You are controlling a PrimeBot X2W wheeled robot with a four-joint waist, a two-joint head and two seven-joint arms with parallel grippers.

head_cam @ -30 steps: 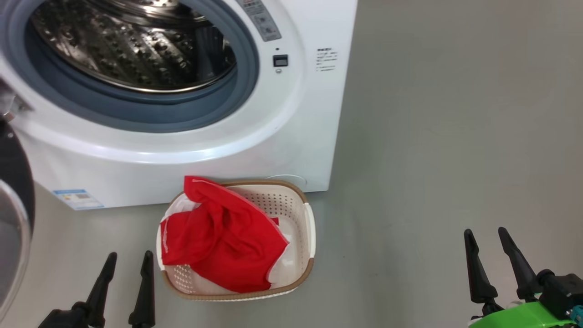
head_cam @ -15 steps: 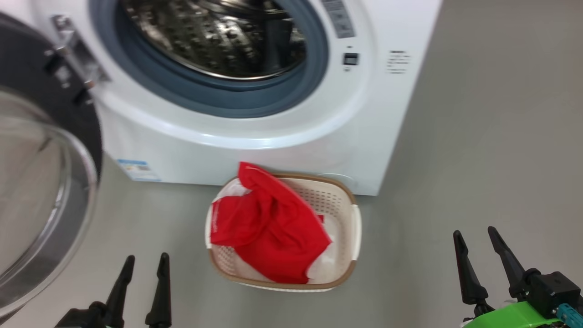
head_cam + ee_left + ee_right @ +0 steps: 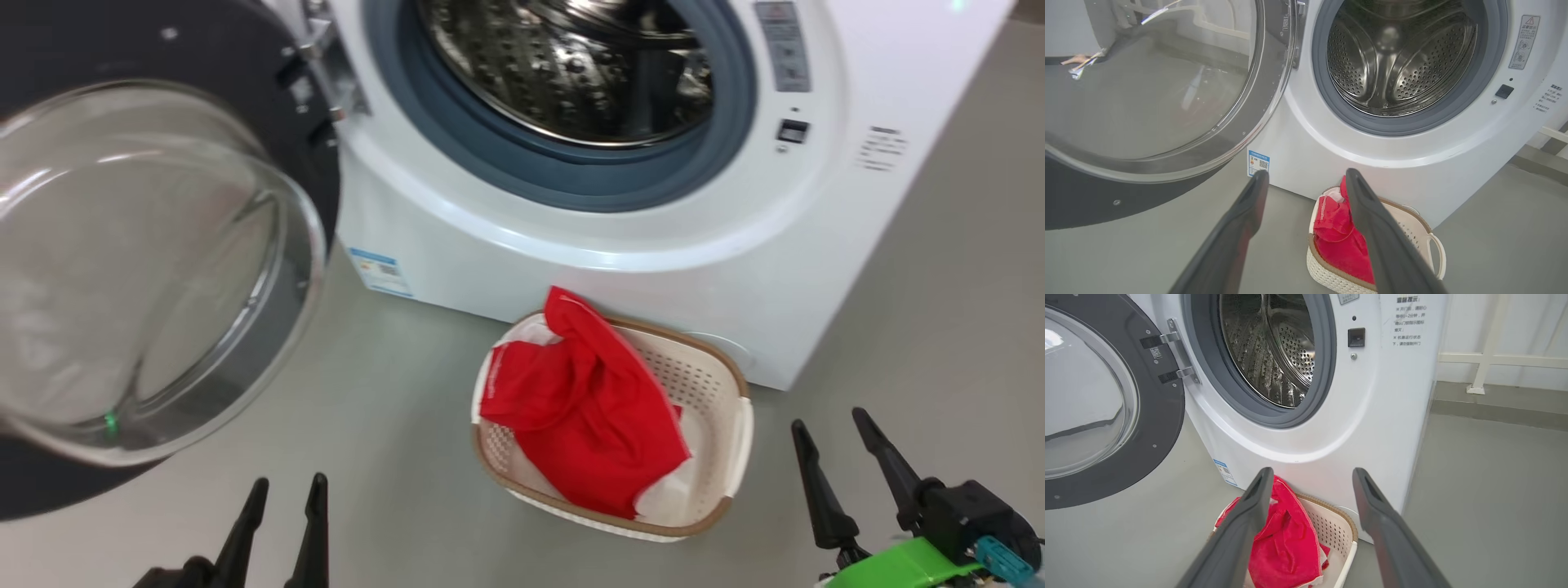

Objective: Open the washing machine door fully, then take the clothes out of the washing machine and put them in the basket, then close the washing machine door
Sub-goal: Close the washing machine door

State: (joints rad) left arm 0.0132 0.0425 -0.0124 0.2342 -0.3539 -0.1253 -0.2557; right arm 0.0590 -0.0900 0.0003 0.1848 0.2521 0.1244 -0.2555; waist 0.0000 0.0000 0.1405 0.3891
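The washing machine (image 3: 620, 245) stands with its steel drum (image 3: 571, 65) bare. Its door (image 3: 147, 253), black-rimmed with a bulging glass bowl, hangs swung wide to the left on its hinge. Red clothes (image 3: 588, 400) lie heaped in the cream basket (image 3: 718, 384) on the floor against the machine's front. My left gripper (image 3: 286, 494) is open at the lower left, below the door and left of the basket. My right gripper (image 3: 829, 425) is open at the lower right, just right of the basket. Both hold nothing. The wrist views show the drum (image 3: 1396, 57) (image 3: 1269, 347) with no clothes in it.
Grey floor (image 3: 392, 425) spreads around the basket and to the machine's right. A white railing (image 3: 1486, 359) runs along the wall behind the machine's right side. A blue label (image 3: 377, 271) sits low on the machine's front.
The camera has swung left, so machine and basket slide right in the picture and the open door fills the left. Both grippers stay open and low; the clothes lie as before.
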